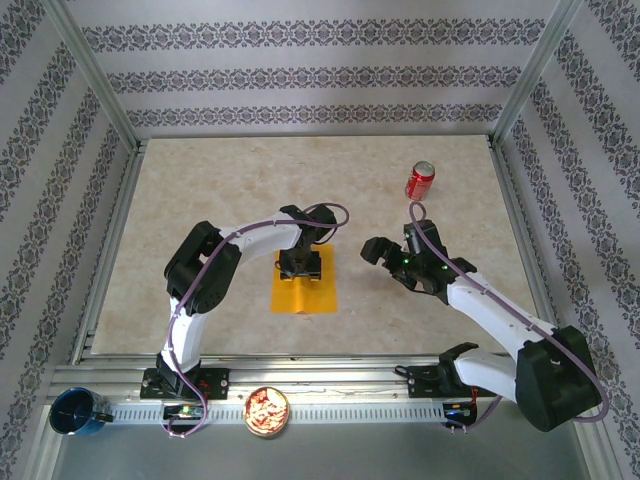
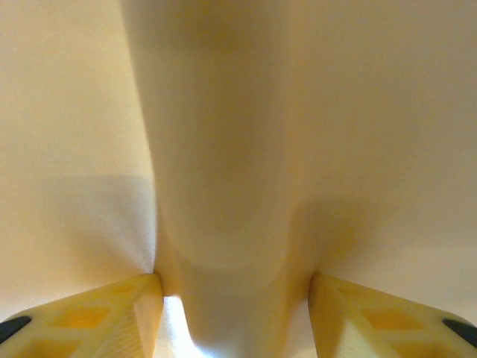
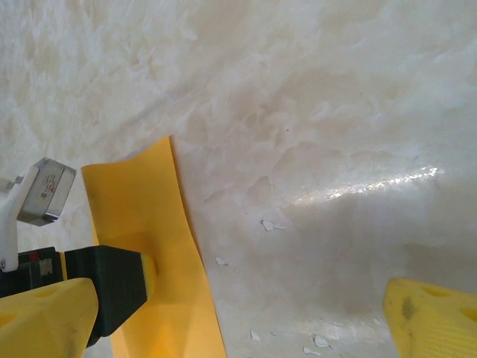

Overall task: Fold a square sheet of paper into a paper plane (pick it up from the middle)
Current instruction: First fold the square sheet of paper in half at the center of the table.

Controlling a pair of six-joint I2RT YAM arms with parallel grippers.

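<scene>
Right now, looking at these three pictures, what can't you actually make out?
- Top view: the left end effector covers the middle of the orange-yellow paper.
- Left wrist view: the paper is blurred by closeness; whether the fingers truly pinch its raised ridge is unclear.
- Right wrist view: the bottom edge cuts off the paper.
- Top view: what fills the bowl is too small to name.

Red soda can (image 1: 419, 181), blue cup (image 1: 75, 412)

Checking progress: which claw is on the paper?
The left claw: its fingers flank a raised ridge in the orange sheet. The right claw hangs open off to the side.
</scene>
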